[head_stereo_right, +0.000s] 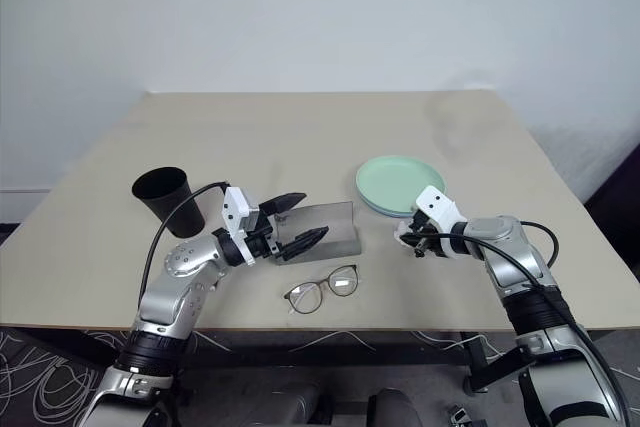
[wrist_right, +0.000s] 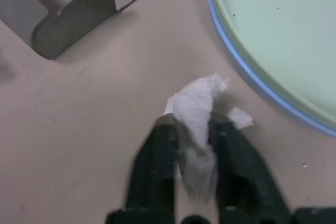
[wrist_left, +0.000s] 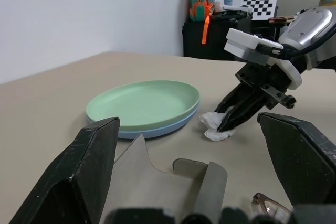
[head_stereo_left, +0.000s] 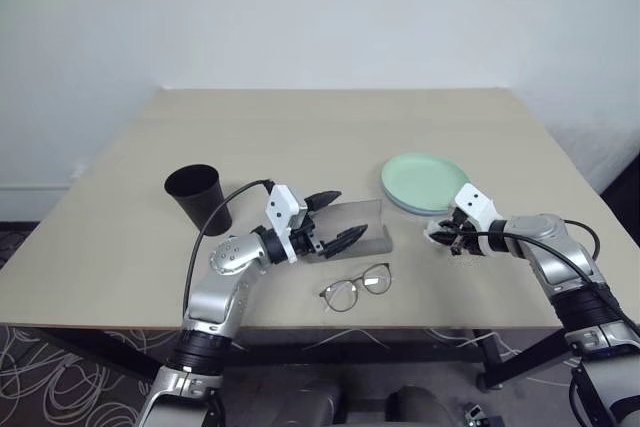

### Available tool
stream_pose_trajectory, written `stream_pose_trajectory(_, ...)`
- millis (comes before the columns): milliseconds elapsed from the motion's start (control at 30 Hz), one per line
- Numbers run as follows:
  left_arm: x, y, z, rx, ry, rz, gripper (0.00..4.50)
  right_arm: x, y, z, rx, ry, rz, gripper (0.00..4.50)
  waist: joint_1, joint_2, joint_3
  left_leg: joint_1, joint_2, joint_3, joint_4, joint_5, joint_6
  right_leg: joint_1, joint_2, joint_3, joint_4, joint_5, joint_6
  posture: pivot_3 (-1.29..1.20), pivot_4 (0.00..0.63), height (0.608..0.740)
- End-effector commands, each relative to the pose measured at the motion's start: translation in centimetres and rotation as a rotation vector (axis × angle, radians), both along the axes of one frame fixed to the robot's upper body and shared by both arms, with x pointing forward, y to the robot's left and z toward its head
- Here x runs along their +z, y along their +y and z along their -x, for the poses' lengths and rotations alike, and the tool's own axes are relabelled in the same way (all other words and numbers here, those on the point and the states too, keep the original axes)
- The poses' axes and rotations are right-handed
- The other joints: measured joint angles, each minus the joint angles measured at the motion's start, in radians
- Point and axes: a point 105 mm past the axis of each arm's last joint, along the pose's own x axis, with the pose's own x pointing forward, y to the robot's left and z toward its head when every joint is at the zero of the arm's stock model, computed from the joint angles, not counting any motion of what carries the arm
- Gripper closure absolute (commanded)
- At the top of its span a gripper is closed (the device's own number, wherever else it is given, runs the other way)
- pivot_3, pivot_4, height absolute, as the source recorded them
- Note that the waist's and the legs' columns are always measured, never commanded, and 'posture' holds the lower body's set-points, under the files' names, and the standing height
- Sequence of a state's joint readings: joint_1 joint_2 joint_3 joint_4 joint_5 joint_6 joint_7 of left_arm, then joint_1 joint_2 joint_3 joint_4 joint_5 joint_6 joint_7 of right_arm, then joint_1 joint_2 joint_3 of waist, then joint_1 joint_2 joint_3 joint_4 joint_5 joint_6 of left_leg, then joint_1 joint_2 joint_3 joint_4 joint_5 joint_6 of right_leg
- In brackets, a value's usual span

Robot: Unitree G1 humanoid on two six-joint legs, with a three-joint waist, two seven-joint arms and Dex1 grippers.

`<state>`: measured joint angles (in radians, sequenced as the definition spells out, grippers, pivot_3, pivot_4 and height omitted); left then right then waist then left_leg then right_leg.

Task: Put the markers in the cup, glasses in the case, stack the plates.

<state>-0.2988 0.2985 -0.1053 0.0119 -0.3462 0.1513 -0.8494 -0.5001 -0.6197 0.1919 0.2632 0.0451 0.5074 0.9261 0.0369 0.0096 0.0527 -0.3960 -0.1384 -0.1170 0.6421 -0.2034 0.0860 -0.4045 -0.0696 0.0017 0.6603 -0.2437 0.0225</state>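
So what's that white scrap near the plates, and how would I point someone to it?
On the beige table, find the stacked plates, mint green on light blue. Just beside their near rim lies a small crumpled white tissue, pinched between the fingers of the right gripper. It is the table's sole soft, shapeless white thing; the grey case and glasses lie further left.

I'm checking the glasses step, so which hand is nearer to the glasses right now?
Left. The left hand hangs open just above and behind the glasses, over the grey case. The right hand is farther off to the side, shut on a white tissue beside the stacked plates.
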Motion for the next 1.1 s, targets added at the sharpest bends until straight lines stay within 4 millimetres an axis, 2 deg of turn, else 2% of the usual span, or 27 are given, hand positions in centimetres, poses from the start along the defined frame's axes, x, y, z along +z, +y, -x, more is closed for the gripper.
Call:
stream_pose_trajectory(33, 1.4, -0.5, -0.2, -0.016, -0.063, 0.001, 0.0, 2.4, 0.2, -0.4, 0.047, -0.076, 0.002, 4.48, 0.0, 0.0, 0.0, 0.0, 0.0, 0.0, 0.0, 0.0, 0.0, 0.0, 0.0, 0.0, 0.0, 0.0, 0.0, 0.0, 0.0, 0.734)
stream_pose_trajectory(167, 1.4, -0.4, -0.2, -0.017, -0.063, -0.002, 0.0, 4.3, 0.7, -0.5, 0.079, -0.131, -0.023, 4.48, 0.0, 0.0, 0.0, 0.0, 0.0, 0.0, 0.0, 0.0, 0.0, 0.0, 0.0, 0.0, 0.0, 0.0, 0.0, 0.0, 0.0, 0.734)
stream_pose_trajectory(300, 0.9, -0.3, -0.2, -0.017, -0.053, -0.026, 0.0, 7.4, 0.8, -2.4, 0.039, -0.235, -0.065, 4.48, -0.002, 0.0, 0.0, 0.0, 0.0, 0.0, 0.0, 0.0, 0.0, 0.0, 0.0, 0.0, 0.0, -0.001, 0.002, 0.0, 0.0, 0.734)
stream_pose_trajectory(367, 0.6, -0.3, -0.2, -0.012, -0.048, -0.041, 0.0, 8.1, 0.9, -3.3, 0.02, -0.262, -0.072, 4.48, -0.002, 0.0, 0.0, 0.0, 0.0, 0.0, 0.0, 0.0, 0.0, 0.0, 0.001, 0.001, 0.0, -0.001, 0.002, 0.0, 0.0, 0.734)
stream_pose_trajectory(500, 0.2, -0.3, -0.4, -0.008, -0.04, -0.061, 0.0, 8.0, 0.7, -5.6, -0.05, -0.31, -0.037, 4.48, -0.001, 0.0, 0.0, 0.001, 0.001, 0.0, 0.0, 0.0, 0.0, 0.0, 0.001, 0.0, 0.0, 0.001, -0.001, 0.0, 0.0, 0.734)
stream_pose_trajectory(633, 0.0, -0.1, -0.5, 0.006, -0.036, -0.076, 0.0, 6.7, 0.6, -7.5, -0.106, -0.312, 0.003, 4.48, -0.001, 0.0, 0.0, 0.0, 0.001, 0.001, 0.0, 0.0, 0.0, 0.0, 0.001, 0.001, 0.0, 0.002, -0.002, 0.0, 0.0, 0.734)
stream_pose_trajectory(733, -0.1, 0.0, -0.5, 0.012, -0.032, -0.081, 0.0, 6.0, 0.6, -8.2, -0.112, -0.304, 0.007, 3.83, -0.003, 0.0, 0.0, 0.0, 0.001, 0.002, -0.001, 0.0, -0.001, -0.001, 0.002, 0.003, 0.0, 0.002, -0.002, 0.0, 0.0, 0.734)
stream_pose_trajectory(900, -0.2, 0.3, -0.4, 0.025, -0.027, -0.083, 0.0, 6.0, 0.6, -8.7, -0.115, -0.318, -0.001, 2.08, -0.009, 0.0, 0.0, 0.001, 0.001, 0.002, -0.003, 0.001, -0.001, -0.003, 0.003, 0.004, 0.0, 0.002, -0.003, 0.0, 0.0, 0.734)
stream_pose_trajectory(1000, -0.2, 0.4, -0.2, 0.025, -0.02, -0.084, 0.0, 6.8, 0.5, -8.8, -0.103, -0.369, -0.008, 1.05, -0.012, 0.0, 0.0, 0.001, 0.001, 0.002, -0.004, 0.001, -0.001, -0.003, 0.003, 0.005, 0.0, 0.002, -0.003, 0.0, 0.0, 0.734)
stream_pose_trajectory(1067, -0.3, 0.4, -0.3, 0.025, -0.018, -0.087, 0.0, 7.5, 0.7, -8.5, -0.078, -0.401, -0.047, 1.05, -0.015, 0.001, 0.0, 0.001, 0.001, 0.002, -0.004, 0.001, -0.001, -0.003, 0.003, 0.005, 0.0, 0.002, -0.003, 0.0, 0.0, 0.734)
stream_pose_trajectory(1100, -0.2, 0.4, -0.3, 0.022, -0.017, -0.088, 0.0, 8.1, 1.4, -7.8, -0.012, -0.423, -0.105, 1.05, -0.016, 0.001, 0.0, 0.001, 0.001, 0.002, -0.004, 0.001, -0.001, -0.003, 0.003, 0.005, 0.0, 0.002, -0.003, 0.0, 0.0, 0.734)
